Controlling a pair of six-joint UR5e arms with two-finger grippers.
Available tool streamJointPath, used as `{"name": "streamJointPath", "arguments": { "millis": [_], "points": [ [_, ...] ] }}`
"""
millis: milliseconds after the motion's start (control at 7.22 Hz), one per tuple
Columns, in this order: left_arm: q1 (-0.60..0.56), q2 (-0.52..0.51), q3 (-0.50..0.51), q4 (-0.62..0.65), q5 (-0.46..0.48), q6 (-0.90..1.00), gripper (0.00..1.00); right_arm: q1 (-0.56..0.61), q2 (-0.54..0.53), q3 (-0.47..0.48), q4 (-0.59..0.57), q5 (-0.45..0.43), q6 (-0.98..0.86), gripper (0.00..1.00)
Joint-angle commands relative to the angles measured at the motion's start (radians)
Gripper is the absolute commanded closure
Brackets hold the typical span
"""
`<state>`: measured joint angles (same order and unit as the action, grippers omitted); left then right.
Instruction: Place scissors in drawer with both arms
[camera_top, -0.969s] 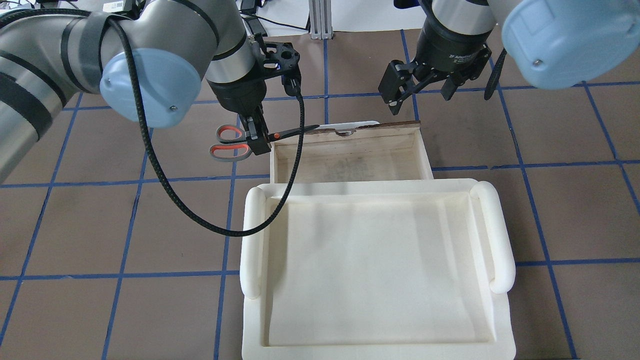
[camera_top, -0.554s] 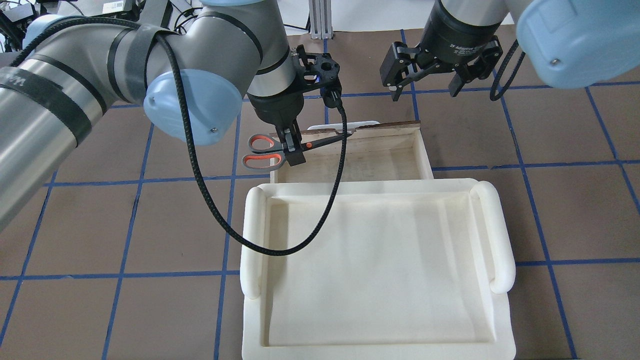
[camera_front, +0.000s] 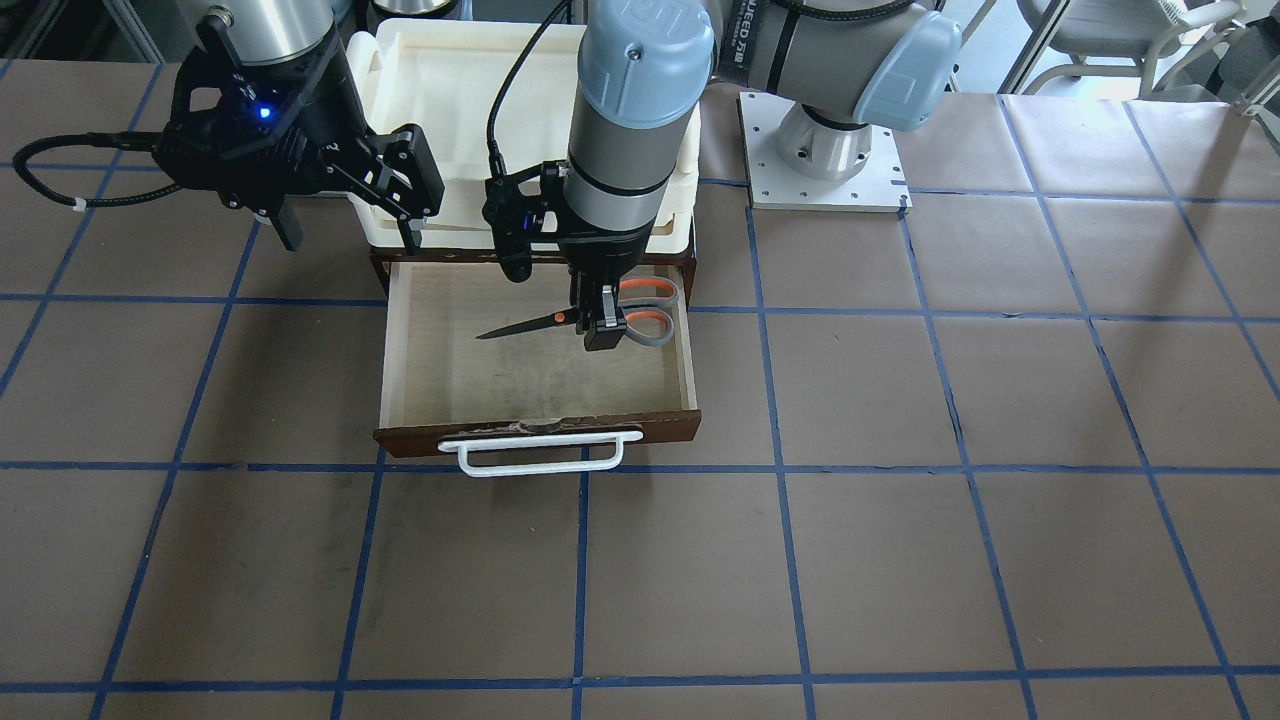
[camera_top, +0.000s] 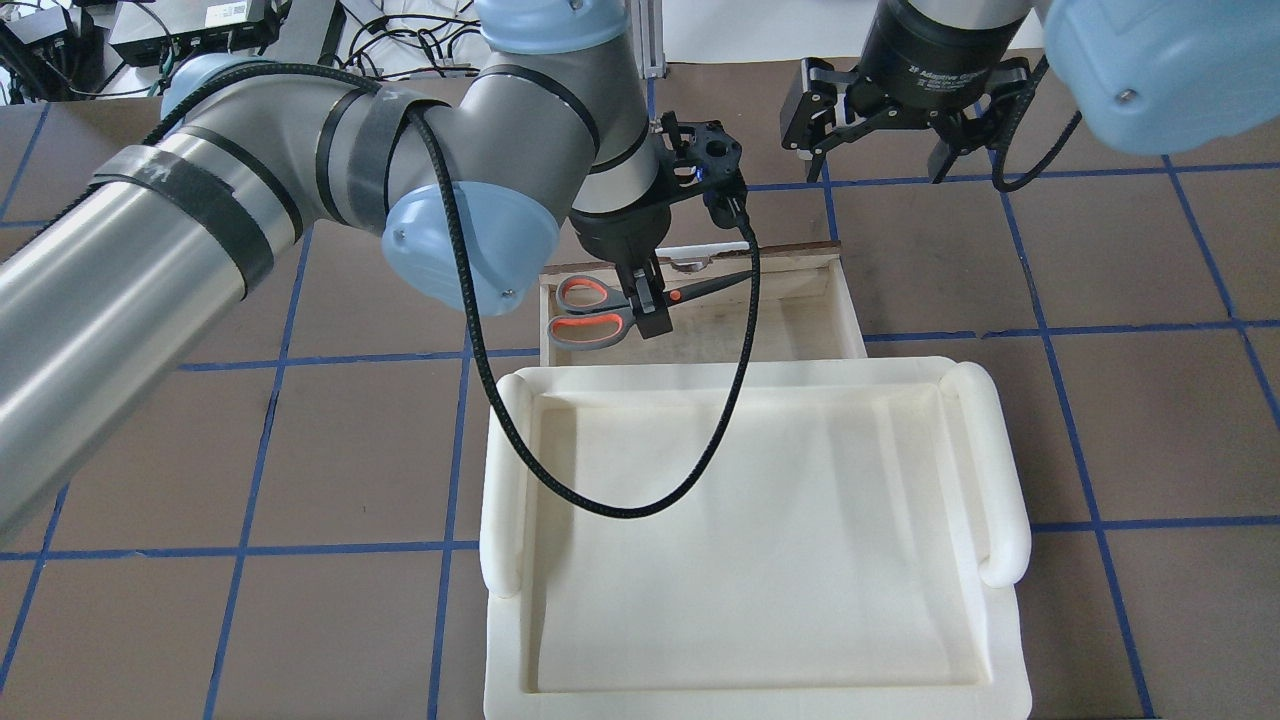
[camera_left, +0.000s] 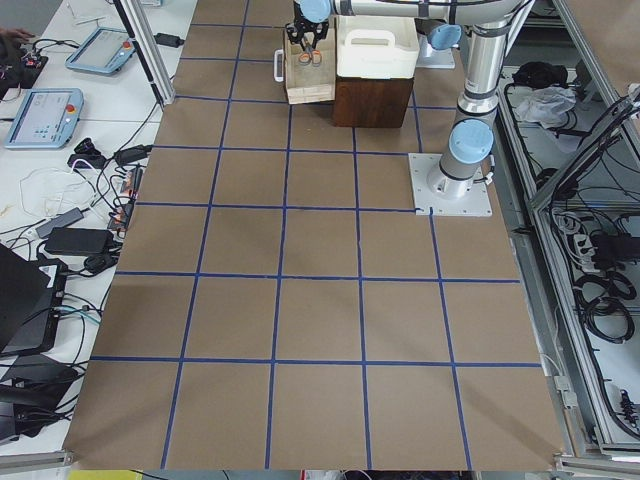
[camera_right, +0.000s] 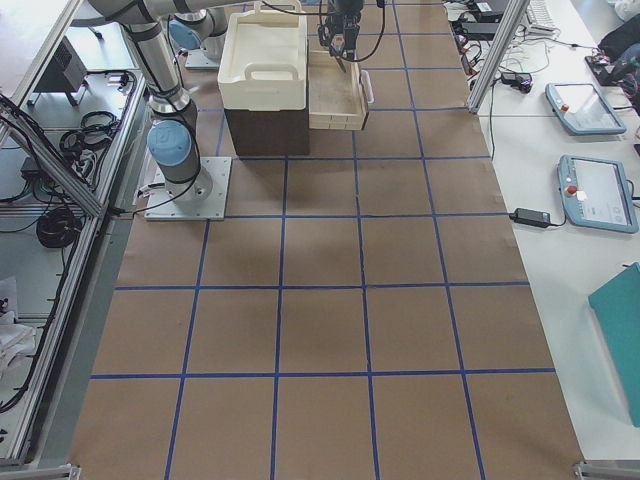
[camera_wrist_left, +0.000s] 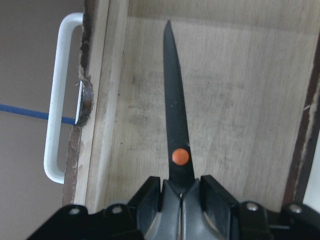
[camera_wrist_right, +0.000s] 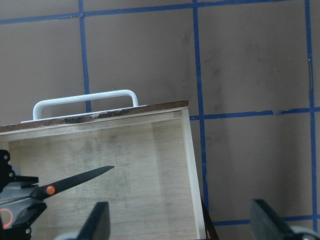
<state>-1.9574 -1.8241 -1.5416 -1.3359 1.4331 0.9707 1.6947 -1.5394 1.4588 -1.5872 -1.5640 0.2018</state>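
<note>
**Left gripper holds scissors over open drawer, right gripper wide and empty**

The drawer (camera_front: 450, 360) is pulled out, pale plywood inside, dark brown front. Its white bar handle (camera_wrist_left: 57, 90) faces away from the robot. The drawer comes out of a dark brown cabinet (camera_right: 265, 130), and a cream tray (camera_top: 505, 480) sits on top of that cabinet.

The left gripper (camera_top: 648, 310) points down over the drawer interior. Its fingers are narrow and clamped on the scissors (camera_wrist_left: 175, 110), just behind the orange pivot screw, between the pivot and the handle loops. The blades are closed and roughly level. The tip points toward the robot's right and ends about mid-drawer. The grey and orange-red loops sit over the robot's-left end of the drawer, just inside that side wall. The blade is well apart from the front panel, running along it. I cannot tell whether the scissors touch the drawer floor.

The right gripper (camera_front: 350, 240) has its fingers spread wide and holds nothing. It hangs above the robot's-right part of the drawer, near the front corner, touching neither the drawer nor the scissors. Its wrist view looks down on the handle, the right side wall and the scissor tip.

The worktop (camera_front: 900, 500) is brown with a blue tape grid.
</note>
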Motion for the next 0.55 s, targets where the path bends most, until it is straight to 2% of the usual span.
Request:
{"name": "streamJointPath", "arguments": {
  "millis": [0,415],
  "points": [
    [-0.005,-0.023,0.0,0.015,0.0,0.006,0.97,0.002,-0.001,0.002,0.01,0.016,0.034,0.0],
    [-0.005,-0.047,0.0,0.035,0.0,0.016,0.97,0.002,-0.002,0.009,0.01,0.015,0.034,0.0]
  ]
}}
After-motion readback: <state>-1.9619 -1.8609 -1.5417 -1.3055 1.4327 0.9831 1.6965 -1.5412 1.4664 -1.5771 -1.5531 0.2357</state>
